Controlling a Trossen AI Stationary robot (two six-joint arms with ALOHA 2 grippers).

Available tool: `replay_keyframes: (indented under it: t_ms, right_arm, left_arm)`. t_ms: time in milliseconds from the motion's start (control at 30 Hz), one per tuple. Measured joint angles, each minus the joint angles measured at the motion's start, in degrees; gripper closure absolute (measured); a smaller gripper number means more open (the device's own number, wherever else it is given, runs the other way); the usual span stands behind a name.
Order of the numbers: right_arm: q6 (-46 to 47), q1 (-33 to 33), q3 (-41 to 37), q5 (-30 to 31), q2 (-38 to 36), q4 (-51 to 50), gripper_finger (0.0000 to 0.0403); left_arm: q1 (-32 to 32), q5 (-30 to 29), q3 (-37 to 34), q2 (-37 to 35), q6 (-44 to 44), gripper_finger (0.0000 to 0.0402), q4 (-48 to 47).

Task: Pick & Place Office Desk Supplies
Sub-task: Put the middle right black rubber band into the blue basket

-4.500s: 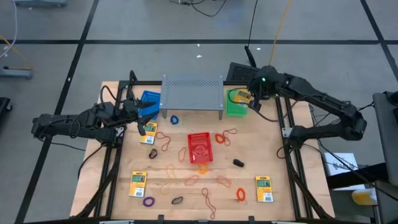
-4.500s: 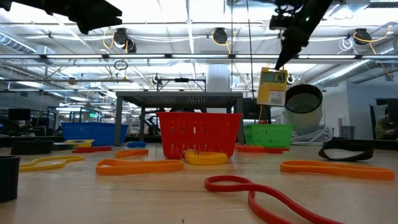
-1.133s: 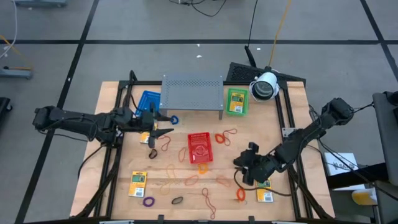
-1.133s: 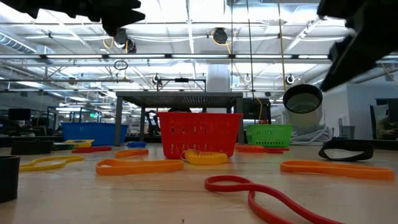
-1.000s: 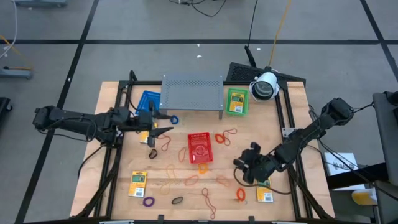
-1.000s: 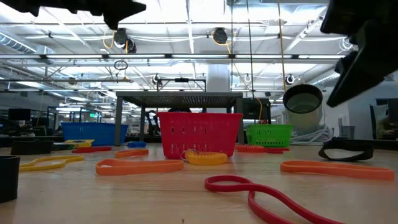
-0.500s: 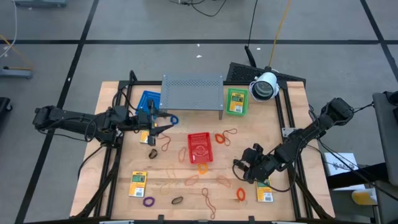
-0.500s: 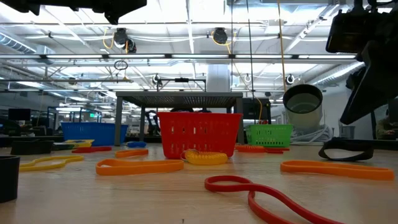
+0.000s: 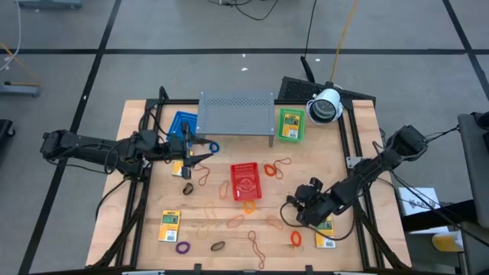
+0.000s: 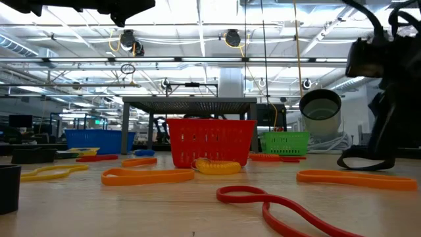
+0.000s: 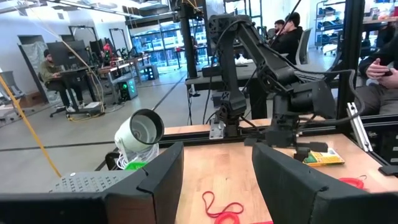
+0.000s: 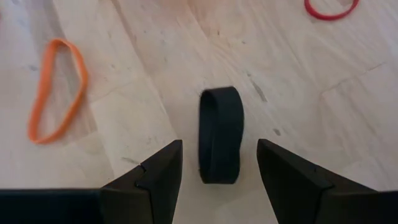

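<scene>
Two dark fingers of your right gripper (image 12: 217, 171) stand wide apart and empty, straddling a black rubber band (image 12: 219, 134) that lies flat on the wooden table (image 12: 155, 56) (an orange band (image 12: 56, 90) sits nearby). Your left gripper (image 9: 200, 156) hangs parted and empty too, just in front of the blue basket (image 9: 182, 122). One yellow-and-green packet (image 9: 289, 123) rests in the green basket (image 9: 289, 137).

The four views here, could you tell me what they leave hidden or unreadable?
- Packet in the green basket: print too small, high view.
- Packet beside the right gripper: part covered by that arm, high view.
- Left gripper: fingertips cut off by the top edge, low view.
- Black band: hidden under the right gripper, high view.
</scene>
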Motion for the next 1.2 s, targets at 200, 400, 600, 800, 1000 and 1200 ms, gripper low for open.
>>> replay_keyframes:
  t_ms: [200, 400, 600, 800, 1000, 1200]
  right_arm:
    - [1.42, -1.04, 0.01, 0.08, 1.99, -0.16, 0.0207]
    - [1.46, -2.41, 0.01, 0.21, 2.27, -0.22, 0.0207]
    - [1.41, -3.72, 0.01, 0.41, 2.27, -0.27, 0.0228]
    - [-2.36, -3.83, 0.01, 0.20, 2.27, -0.24, 0.0325]
    - [-6.32, -3.79, 0.01, 0.24, 2.24, 1.09, 0.0391]
    - [-9.40, -3.83, 0.03, 0.34, 1.76, 3.69, 0.0398]
  left_arm:
    - [0.00, -0.02, 0.00, 0.00, 0.00, 0.0202, 0.00]
    - [0.00, -0.02, 0.00, 0.00, -0.08, 0.0202, 0.00]
    - [0.00, -0.02, 0.00, 0.00, -0.22, 0.0202, -0.01]
    - [0.00, -0.02, 0.00, 0.00, -0.22, 0.0202, -0.33]
    - [0.00, -0.02, 0.00, 0.00, -0.22, 0.0202, -0.33]
    - [0.00, -0.02, 0.00, 0.00, -0.22, 0.0201, -0.33]
